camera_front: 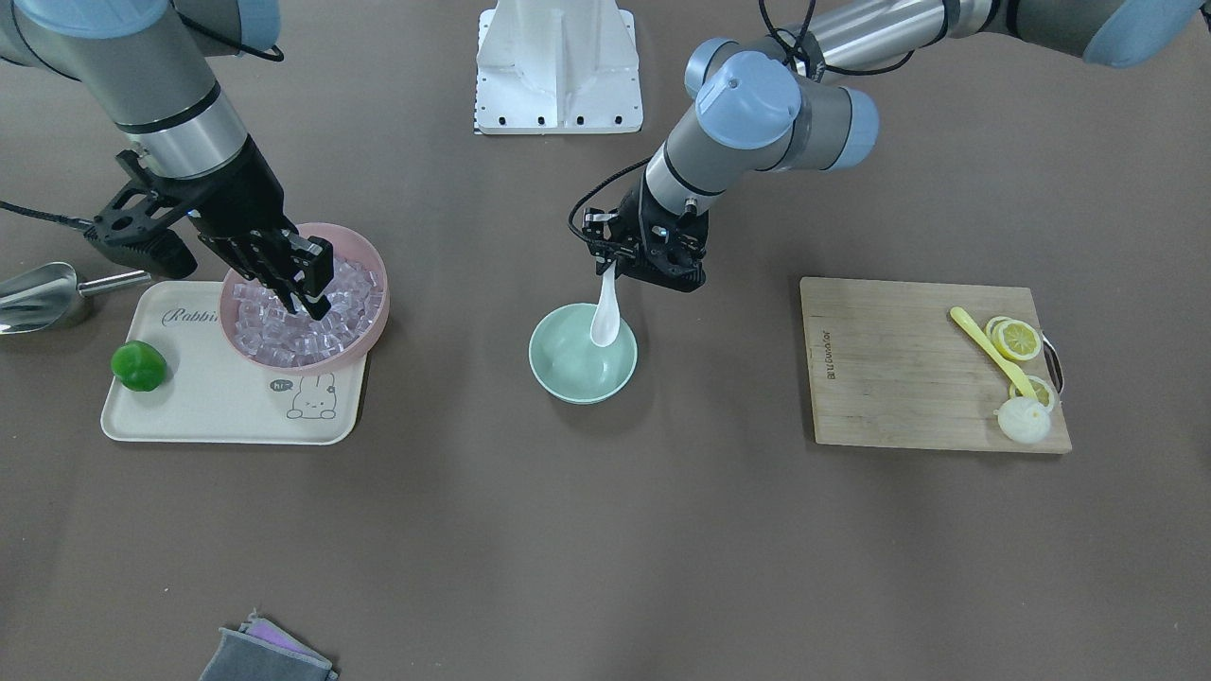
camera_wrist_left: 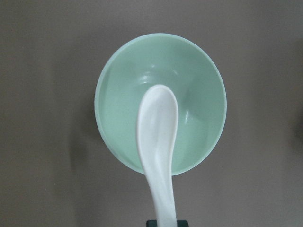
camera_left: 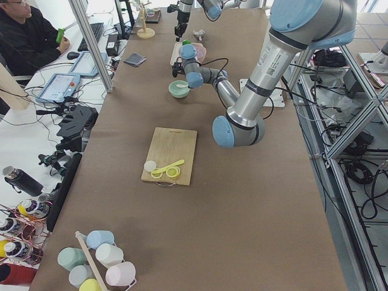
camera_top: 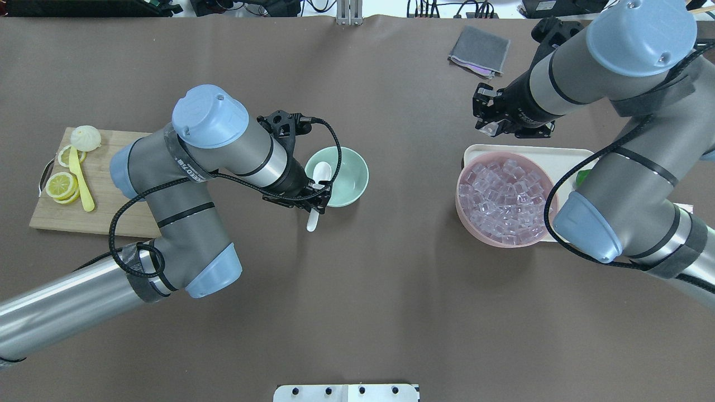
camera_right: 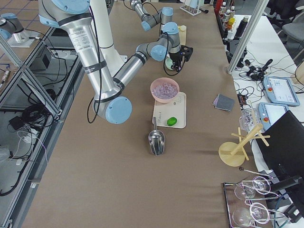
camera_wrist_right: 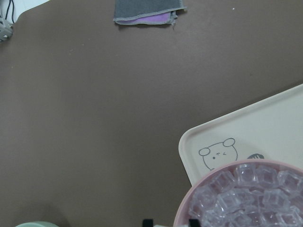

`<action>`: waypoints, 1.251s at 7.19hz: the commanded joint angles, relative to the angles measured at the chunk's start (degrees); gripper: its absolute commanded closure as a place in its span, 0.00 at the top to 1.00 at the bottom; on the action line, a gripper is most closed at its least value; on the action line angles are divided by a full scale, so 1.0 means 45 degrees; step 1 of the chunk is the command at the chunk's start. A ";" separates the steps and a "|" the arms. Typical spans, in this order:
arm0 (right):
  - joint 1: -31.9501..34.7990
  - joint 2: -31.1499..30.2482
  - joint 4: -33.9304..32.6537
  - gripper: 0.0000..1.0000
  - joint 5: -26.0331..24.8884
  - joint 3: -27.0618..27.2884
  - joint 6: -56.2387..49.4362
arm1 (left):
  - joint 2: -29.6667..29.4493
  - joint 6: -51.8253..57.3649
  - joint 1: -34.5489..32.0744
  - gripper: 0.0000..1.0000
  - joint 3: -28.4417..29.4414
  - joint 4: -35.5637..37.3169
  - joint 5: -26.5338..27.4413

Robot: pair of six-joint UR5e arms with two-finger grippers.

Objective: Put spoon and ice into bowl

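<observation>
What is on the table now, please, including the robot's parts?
bowl: one, mint-green, table centre
spoon: one, white, hanging over the bowl
tray: one, cream, robot's right side
pink bowl: one, pink, on tray
ice cubes: many, clear, in pink bowl
round item: one, green, on tray
scoop: one, steel, beside tray
cutting board: one, wooden, robot's left side
lemon slices: several, yellow, on board
long utensil: one, yellow, on board
round lump: one, white, on board
cloth: one, grey, far edge
left pincer: one, black, shut on spoon
right pincer: one, black, over pink bowl; grip unclear
</observation>
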 commanded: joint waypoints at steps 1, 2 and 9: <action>-0.0789 0.0514 0.0002 0.00 -0.1035 0.0015 0.0015 | -0.0180 -0.0023 0.0009 0.46 0.0281 -0.0103 0.0742; -0.1180 0.0730 0.0002 0.00 -0.1467 -0.0004 -0.0004 | -0.0432 -0.0003 -0.0049 0.72 0.0456 -0.0104 0.1135; -0.4403 0.3952 0.3498 0.00 -0.5941 -0.5390 -0.0549 | 0.1186 0.5698 -0.4890 0.98 0.0885 -0.0007 -0.1496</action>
